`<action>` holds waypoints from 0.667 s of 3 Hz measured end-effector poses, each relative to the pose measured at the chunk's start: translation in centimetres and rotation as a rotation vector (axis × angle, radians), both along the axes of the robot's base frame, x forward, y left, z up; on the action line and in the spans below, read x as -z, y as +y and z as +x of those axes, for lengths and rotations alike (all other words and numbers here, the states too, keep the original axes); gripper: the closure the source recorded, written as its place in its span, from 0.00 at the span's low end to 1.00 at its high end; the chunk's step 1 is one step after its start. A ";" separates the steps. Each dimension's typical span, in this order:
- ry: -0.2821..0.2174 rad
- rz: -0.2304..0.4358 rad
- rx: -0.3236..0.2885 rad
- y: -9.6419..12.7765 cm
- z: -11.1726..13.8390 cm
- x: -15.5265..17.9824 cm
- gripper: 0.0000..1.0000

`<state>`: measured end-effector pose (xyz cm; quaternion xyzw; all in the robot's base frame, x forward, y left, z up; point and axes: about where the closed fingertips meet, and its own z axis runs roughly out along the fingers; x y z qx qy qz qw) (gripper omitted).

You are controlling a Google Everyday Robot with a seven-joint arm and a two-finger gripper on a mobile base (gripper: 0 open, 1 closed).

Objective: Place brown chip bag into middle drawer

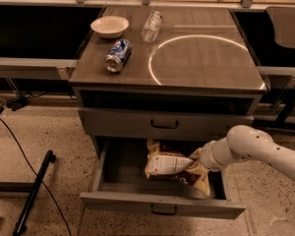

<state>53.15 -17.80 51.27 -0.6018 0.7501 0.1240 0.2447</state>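
The brown chip bag (169, 166) lies inside the open middle drawer (160, 204), the lowest drawer of the grey cabinet, pulled out toward me. The bag shows its white label panel and cream ends, right of the drawer's centre. My gripper (195, 162) reaches in from the right on a white arm and sits at the bag's right end, low in the drawer. The bag and the wrist hide the fingertips.
The closed grey drawer (164, 124) sits just above. On the cabinet top lie a blue soda can (118, 55), a white bowl (109, 26) and a clear plastic bottle (151, 26). A black cable and stand (34, 191) lie on the floor at left.
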 end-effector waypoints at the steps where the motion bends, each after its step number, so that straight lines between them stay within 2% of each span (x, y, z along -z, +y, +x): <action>1: 0.000 0.000 0.000 0.0 0.0 0.0 0.11; 2: 0.000 0.000 0.000 0.0 0.0 0.0 0.00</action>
